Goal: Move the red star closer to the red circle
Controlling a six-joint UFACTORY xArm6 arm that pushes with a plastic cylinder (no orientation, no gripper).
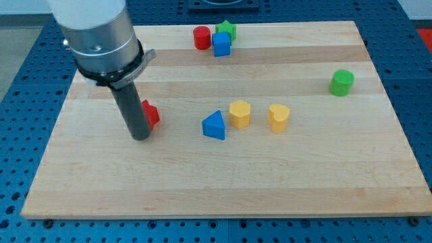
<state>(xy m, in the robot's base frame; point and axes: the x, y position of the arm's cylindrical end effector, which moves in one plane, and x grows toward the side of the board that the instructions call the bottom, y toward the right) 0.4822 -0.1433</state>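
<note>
The red star lies at the board's left of centre, mostly hidden behind my rod; only its right edge shows. My tip rests on the board just below and left of the star, close against it. The red circle stands near the view's top, left of a blue cube and a green star.
A blue triangular block, and two yellow blocks sit in a row at the board's middle. A green cylinder stands at the right. The wooden board lies on a blue pegboard surface.
</note>
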